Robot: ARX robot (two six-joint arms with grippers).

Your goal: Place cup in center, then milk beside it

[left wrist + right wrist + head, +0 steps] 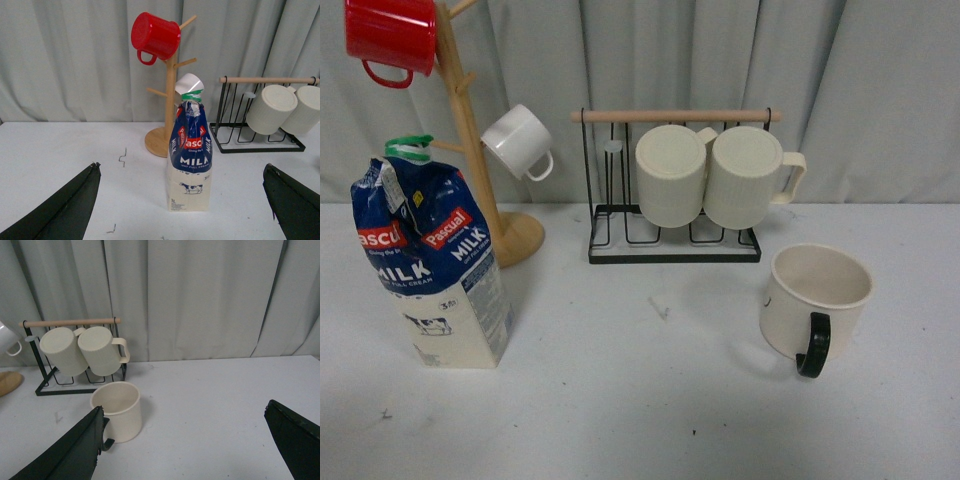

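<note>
Both claws gape wide w/ nothing held: left gripper (181,166) faces the milk (435,270), right gripper (185,407) faces the cup (815,300). Milk stands upright at left of table (640,420), by the wooden mug tree (523,240). Cup sits upright at right, near the wire rack (670,256), black handle toward front cam.

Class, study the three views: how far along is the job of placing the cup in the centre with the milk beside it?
Done: nothing. The cream enamel mug with black handle stands off to the right, and the tall blue-and-cream milk carton off to the left. In hand: nothing; the left hand and right hand are open and empty. Left: both placements.
</note>
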